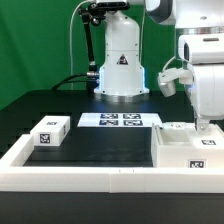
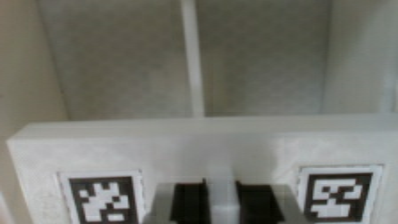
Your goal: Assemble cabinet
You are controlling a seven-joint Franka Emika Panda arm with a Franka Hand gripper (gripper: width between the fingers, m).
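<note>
Pincer (image 2: 214, 186): closed to a narrow gap, lowered onto the top of the cabinet (image 1: 183, 150). It pinches something thin and white. Cabinet: stands on the table (image 1: 100, 150) at the exterior view's right, inside the frame (image 1: 60, 172). Wrist view: two tags (image 2: 102, 198) flank the fingers, each a black-and-white square code, blurred. Loose piece (image 1: 50, 131), tagged, lies at the left, well apart. Marker board (image 1: 120, 120) lies between them, further back. Robot base (image 1: 120, 60) bears a triangular sign, unreadable.
</note>
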